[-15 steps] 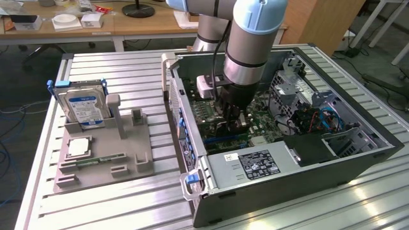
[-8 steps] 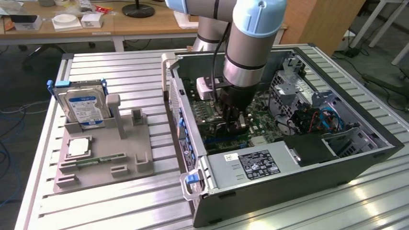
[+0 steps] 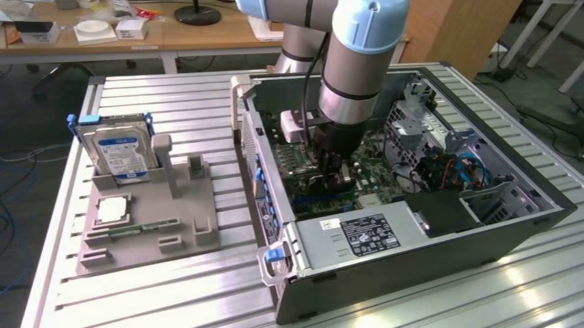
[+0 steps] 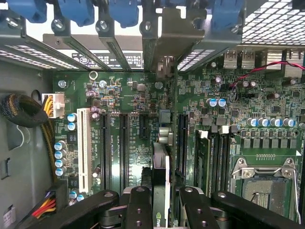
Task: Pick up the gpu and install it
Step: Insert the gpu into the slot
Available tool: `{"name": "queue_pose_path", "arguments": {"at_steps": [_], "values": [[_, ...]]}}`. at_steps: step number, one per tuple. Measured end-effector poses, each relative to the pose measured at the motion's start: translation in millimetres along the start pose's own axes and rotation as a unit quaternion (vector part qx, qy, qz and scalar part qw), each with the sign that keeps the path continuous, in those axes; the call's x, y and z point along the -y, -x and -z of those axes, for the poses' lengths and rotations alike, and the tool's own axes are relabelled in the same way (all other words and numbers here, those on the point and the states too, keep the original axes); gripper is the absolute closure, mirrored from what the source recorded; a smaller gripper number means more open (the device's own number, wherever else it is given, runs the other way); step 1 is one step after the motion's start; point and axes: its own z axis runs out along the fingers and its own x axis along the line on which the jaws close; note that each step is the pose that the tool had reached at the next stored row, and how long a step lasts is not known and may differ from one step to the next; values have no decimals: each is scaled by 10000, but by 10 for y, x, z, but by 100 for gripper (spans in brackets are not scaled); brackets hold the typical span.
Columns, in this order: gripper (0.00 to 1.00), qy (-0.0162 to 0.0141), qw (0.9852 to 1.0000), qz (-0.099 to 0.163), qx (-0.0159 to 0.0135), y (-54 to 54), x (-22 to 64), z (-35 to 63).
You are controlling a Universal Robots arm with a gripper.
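Lying on its side with the panel off, the computer case is sitting on the slatted table, and the robot arm is hanging straight down into its open bay. Directly under the tool the green motherboard is lying flat on the floor of the case.

The gripper is sitting low inside the case, close above the board. In the wrist view the gripper is clamping the gpu between its two black fingers, which are pressing on the card's faces from either side. The card is showing edge-on, running away from the fingers toward the rear slot openings and the blue retention clips. It is lining up along the row of expansion slots, with one long black slot just beside it.

As a judgement, the pick-up is looking done, since the card is off its fixture and inside the case in the tool's grip. The install is looking unfinished: I cannot tell whether the card's edge is sitting in a slot or hovering just above one

Well apart from the tool, outside the case, the hard drive and the memory stick are resting in the grey parts holder
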Motion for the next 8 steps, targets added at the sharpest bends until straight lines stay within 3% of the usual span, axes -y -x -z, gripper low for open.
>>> {"name": "queue_pose_path", "arguments": {"at_steps": [8], "values": [[73, 0, 10000, 0, 0, 0, 0, 0]]}}
